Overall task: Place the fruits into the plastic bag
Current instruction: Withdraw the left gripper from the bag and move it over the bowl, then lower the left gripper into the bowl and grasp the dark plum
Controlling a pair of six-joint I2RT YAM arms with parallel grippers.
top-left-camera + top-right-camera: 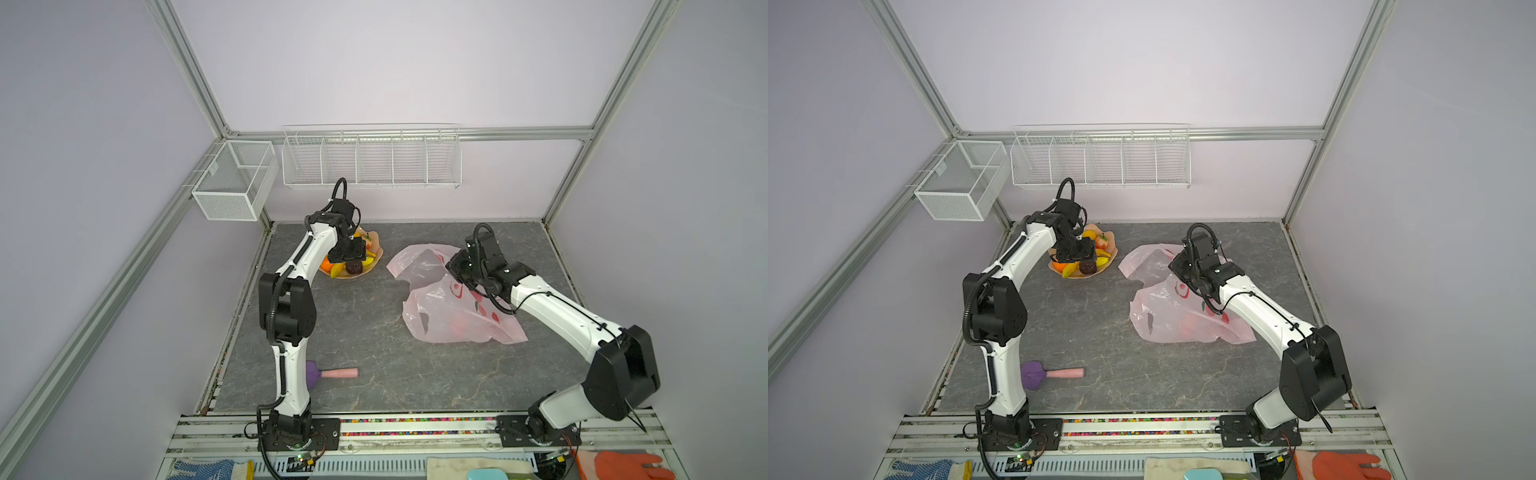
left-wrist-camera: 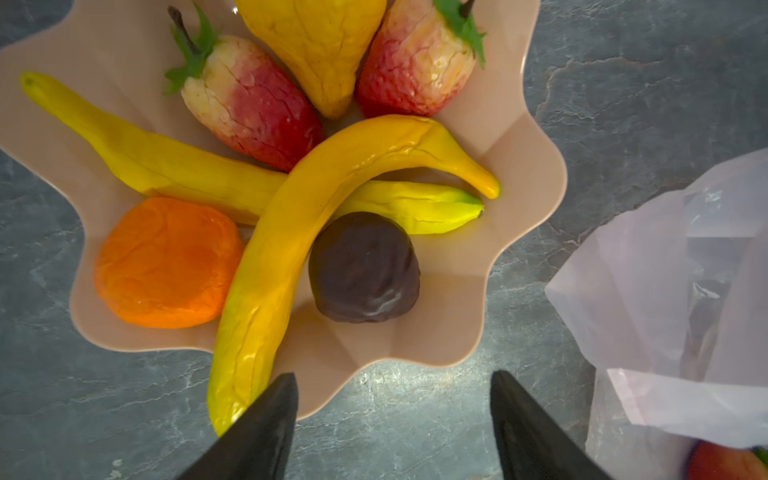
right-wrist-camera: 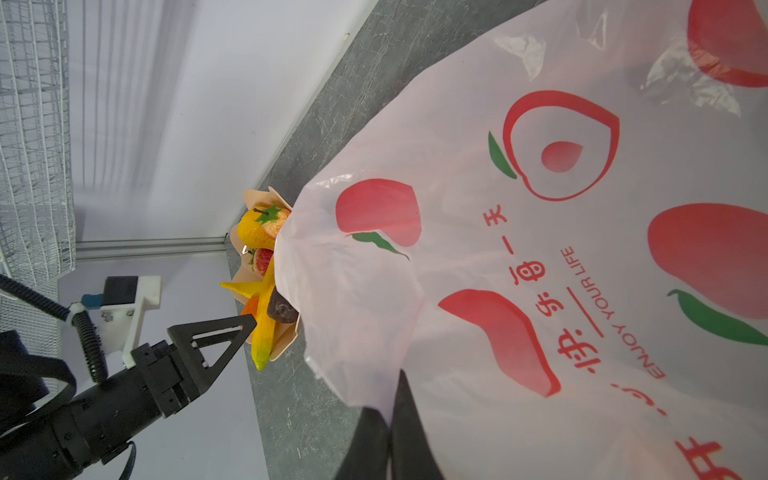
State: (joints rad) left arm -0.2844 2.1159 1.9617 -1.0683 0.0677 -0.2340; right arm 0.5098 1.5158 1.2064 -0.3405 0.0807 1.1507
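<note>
Just ahead of the left claw [image 2: 395, 378], whose jaws stand apart and empty, the fruits [image 2: 249, 108] lie piled in a peach bowl [image 2: 457, 299] on the counter [image 2: 623, 83]. Nearest to it are a long banana [image 2: 291, 232] and a dark round fruit [image 2: 363, 268]. Both look light and a little soft, with wrinkled skin, so I would take the round one across its middle. Off to that claw's side, the right claw [image 3: 388, 399] is clamped on an edge of the plastic bag [image 3: 457, 249], which seems thin and limp.
</note>
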